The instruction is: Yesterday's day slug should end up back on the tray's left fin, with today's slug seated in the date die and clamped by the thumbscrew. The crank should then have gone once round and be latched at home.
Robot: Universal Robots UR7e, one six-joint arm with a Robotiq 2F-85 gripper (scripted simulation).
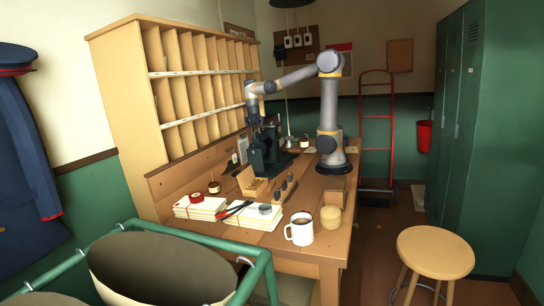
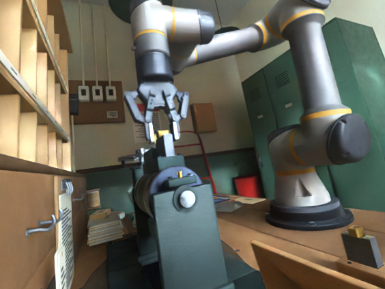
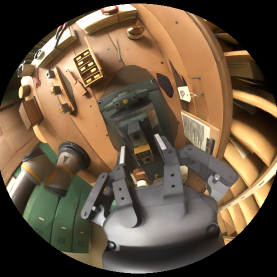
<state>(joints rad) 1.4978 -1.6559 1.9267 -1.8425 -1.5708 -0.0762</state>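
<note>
A brass day slug [image 3: 142, 152] sits in the date die [image 3: 137, 137] on top of the dark green cancelling machine [image 1: 266, 150]. My gripper [image 3: 140, 152] is straight above it, half open and holding nothing. Its fingers stand on either side of the slug [image 2: 162, 134]. The slug tray [image 1: 284, 189] lies on the bench in front of the machine, with slugs on its fins [image 3: 60, 90]. One tray slug [image 2: 355, 231] shows at the right of the second side camera. A white knob [image 2: 187, 198] sits on the machine's front face.
A small wooden box of brass slugs [image 1: 252, 183] lies beside the tray. The pigeonhole shelf [image 1: 182, 87] rises close on my right. Envelope stacks [image 1: 228, 213], a mug [image 1: 300, 228], pliers [image 1: 233, 209] and an ink bottle [image 1: 213, 186] fill the near bench.
</note>
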